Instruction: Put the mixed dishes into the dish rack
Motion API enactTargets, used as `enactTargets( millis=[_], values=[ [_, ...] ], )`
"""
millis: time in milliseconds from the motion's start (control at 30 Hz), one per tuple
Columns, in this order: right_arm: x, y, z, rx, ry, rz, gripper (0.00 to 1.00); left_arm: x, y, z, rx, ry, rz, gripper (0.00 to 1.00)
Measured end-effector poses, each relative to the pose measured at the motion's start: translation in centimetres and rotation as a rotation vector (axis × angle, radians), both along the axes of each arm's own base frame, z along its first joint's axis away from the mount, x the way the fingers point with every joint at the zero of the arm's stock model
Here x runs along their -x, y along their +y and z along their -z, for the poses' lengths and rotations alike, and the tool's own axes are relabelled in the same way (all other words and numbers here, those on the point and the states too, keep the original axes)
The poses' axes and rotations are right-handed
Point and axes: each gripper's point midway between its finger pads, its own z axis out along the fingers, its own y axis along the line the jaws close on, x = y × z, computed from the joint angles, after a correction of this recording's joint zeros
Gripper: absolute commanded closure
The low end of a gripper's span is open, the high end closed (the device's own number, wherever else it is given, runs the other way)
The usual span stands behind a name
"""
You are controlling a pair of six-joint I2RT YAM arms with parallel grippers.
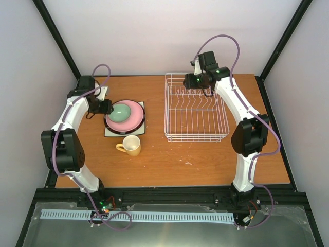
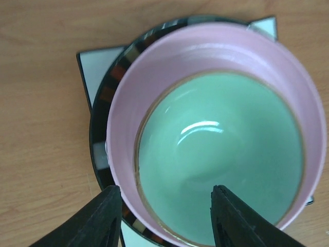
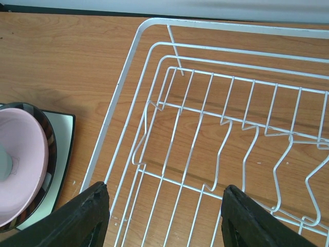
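The mint-green bowl (image 1: 121, 111) sits in the pink plate (image 1: 134, 112), stacked on the black-rimmed cream plate (image 1: 109, 125) and the white square plate (image 1: 114, 132) at the left. My left gripper (image 1: 106, 106) is open, its fingers astride the near rims of the bowl (image 2: 221, 154) and pink plate (image 2: 121, 139), left fingertip (image 2: 110, 206) outside, right inside. The yellow mug (image 1: 131, 145) stands in front of the stack. The white wire dish rack (image 1: 195, 108) holds nothing. My right gripper (image 1: 194, 81) hovers open over its far left corner (image 3: 154, 23). No flower-marked plate shows.
The pink plate (image 3: 18, 154) and the stack under it show at the left edge of the right wrist view, beside the rack's left rail (image 3: 110, 123). Black frame posts and pale walls enclose the wooden table (image 1: 169, 164).
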Motion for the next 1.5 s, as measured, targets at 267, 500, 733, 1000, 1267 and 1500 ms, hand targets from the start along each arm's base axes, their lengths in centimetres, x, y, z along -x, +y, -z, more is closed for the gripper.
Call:
enactTargets(
  millis=[267, 500, 733, 1000, 1267, 1500],
  values=[
    [0.0, -0.1, 0.0, -0.001, 0.000, 0.000, 0.41, 1.1, 0.5, 3.4, -0.027, 0.092, -0.016, 0.53],
    [-0.2, -0.4, 0.0, 0.000, 0.000, 0.005, 0.41, 0.8, 0.0, 4.4, 0.004, 0.109, -0.005, 0.59],
    [-0.2, -0.6, 0.0, 0.000, 0.000, 0.009, 0.41, 0.3, -0.4, 5.9, 0.037, 0.136, -0.002, 0.82],
    [-0.2, -0.7, 0.1, 0.000, 0.002, 0.011, 0.41, -0.4, -1.3, 5.6, 0.090, 0.120, 0.017, 0.99],
    [-0.2, -0.7, 0.2, 0.001, 0.004, 0.009, 0.42, -0.5, -1.7, 5.3, 0.113, 0.117, 0.027, 0.99],
    [-0.4, -0.3, -0.4, -0.060, 0.001, -0.020, 0.41, -3.8, -3.8, -1.2, 0.243, -0.036, 0.081, 0.99]
  ],
)
